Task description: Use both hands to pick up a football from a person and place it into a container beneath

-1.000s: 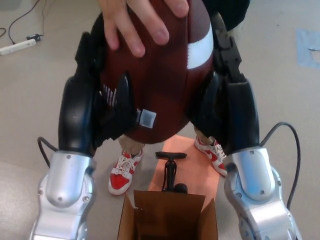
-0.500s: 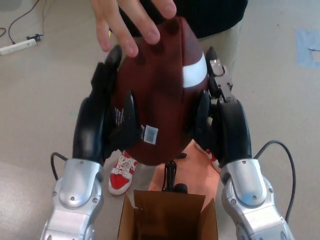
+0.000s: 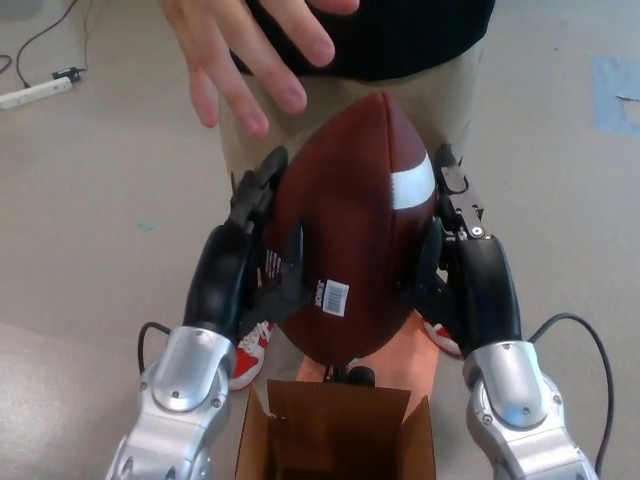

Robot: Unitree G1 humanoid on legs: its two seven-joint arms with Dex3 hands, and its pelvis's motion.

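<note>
I clamp the football (image 3: 350, 270) between my left hand (image 3: 245, 265) and my right hand (image 3: 465, 260), fingers of both pressed to its sides. It hangs just above the open cardboard box (image 3: 335, 435). The person's hand (image 3: 245, 50) is spread above the ball, clear of it

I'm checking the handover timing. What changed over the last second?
The person's hand let go of the football and now hovers above it, fingers spread. Both robot hands, the left and the right, carried the ball down and toward the robot, closer to the cardboard box. The two-handed hold on the ball and the box's place stayed the same.
</note>
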